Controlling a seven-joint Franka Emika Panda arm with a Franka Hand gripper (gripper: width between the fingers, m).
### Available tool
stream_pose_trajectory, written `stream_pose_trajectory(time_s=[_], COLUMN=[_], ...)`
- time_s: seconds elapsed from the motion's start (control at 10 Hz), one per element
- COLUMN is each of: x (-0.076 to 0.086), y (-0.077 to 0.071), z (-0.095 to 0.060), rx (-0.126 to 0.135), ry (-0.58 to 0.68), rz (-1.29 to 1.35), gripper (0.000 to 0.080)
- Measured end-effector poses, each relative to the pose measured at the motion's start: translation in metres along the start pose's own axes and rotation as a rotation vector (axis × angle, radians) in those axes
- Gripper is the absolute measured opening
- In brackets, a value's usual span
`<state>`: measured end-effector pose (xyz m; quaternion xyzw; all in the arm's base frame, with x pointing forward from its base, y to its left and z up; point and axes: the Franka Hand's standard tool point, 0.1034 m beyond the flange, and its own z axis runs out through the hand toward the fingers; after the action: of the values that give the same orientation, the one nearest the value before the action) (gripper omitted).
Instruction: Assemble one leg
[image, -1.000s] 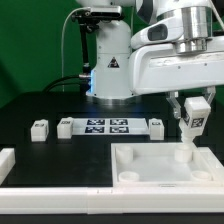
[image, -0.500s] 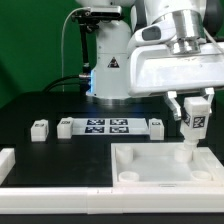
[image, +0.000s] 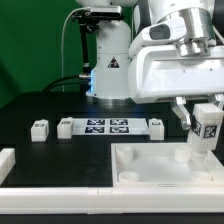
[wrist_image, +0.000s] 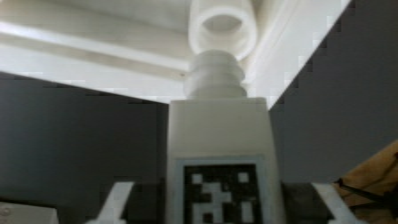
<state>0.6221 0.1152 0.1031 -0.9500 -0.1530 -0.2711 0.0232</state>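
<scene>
The hand (image: 205, 116) is partly closed and holds the leg (image: 208, 128) between its two fingers (wrist_image: 118, 203). The fingers press on the leg's sides, up near its top. The leg is a small white post with a black-and-white tag on its face. It is up in the air, not lying on the counter (image: 60, 152). It leans a little, with its top tipped toward the exterior view's right.

The thin lower end of the leg reaches down to the big white tray piece (image: 150, 172), at the tray's near corner on the exterior view's right. In the wrist view the thin end points right at a round socket (wrist_image: 226, 22) in that corner. I cannot tell if the end is inside the socket or only touching it.

The tray piece lies flat on the black counter, at the front. Behind it lies the marker board (image: 107, 126). Near the board sit small white blocks (image: 65, 127): one just beside each end, and one more farther to the exterior view's left. Another white piece (image: 6, 158) shows at the exterior view's left edge, partly cut off.
</scene>
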Motion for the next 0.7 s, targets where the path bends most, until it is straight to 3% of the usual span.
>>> stream_pose_trajectory(time_s=[0.3, 0.7], x=[-0.015, -0.021], y=[-0.001, -0.008], z=[0.009, 0.011], rx=[-0.006, 0.001], ry=[0.014, 0.006], rz=[0.019, 0.011], gripper=[0.029, 0.029])
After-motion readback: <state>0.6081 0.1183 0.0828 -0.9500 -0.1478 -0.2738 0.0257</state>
